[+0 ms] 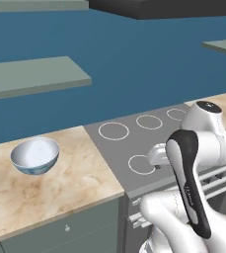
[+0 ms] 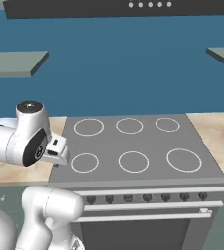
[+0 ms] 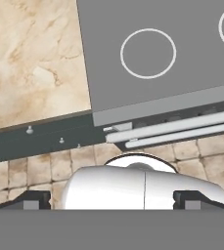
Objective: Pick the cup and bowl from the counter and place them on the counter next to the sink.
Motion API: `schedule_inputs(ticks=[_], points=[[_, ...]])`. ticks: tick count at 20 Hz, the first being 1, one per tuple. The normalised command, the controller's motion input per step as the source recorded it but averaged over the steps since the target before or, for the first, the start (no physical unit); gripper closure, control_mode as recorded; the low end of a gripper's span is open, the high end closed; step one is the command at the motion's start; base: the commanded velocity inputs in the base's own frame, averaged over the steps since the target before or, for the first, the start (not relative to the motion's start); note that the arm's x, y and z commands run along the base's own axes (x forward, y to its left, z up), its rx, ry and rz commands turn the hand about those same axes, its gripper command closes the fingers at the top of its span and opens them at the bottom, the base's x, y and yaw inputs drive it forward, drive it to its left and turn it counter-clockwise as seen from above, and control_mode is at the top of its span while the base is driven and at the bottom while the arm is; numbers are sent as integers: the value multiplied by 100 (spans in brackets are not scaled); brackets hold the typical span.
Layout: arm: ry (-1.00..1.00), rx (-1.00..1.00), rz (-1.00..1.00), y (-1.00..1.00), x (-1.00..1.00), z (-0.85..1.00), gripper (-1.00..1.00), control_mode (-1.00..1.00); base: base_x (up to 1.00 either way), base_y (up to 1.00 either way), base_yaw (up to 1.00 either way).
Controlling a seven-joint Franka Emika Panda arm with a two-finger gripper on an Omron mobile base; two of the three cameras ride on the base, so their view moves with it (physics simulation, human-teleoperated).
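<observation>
Bowl (image 1: 35, 155) is sitting upright at the left middle of the left base view, mouth facing up, resting on the beige marble surface (image 1: 60, 183). Being round, it is showing no clear long axis. Its pale inside appears to be holding nothing, though the near wall is hiding part of the bottom.

In the hand view a dark curved sliver at the upper left edge is possibly the bowl's outer wall; too little is showing to be sure.

Stovetop (image 2: 133, 146) is lying just beside the surface, their edges touching, white burner rings showing.

Fingers (image 3: 111, 200) are standing wide apart at the bottom corners of the hand view, gripping nothing, hanging over the tiled floor (image 3: 45, 171) in front of the cabinets.
</observation>
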Motion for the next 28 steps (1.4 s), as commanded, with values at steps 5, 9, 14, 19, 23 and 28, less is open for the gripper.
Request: schedule_inputs(ticks=[5,9,14,19,23,28], points=[[2,0,-9,73,8,-19,-100,-100,0,0,0],[0,0,-20,58,10,-13,-100,-100,0,0,0],[0,0,-16,50,51,-23,-100,-100,0,0,0],[0,0,-2,59,71,-6,-100,-100,0,0,0],[5,1,16,33,37,0,-100,-100,0,0,0],[9,2,21,21,21,0,-100,-100,0,0,0]])
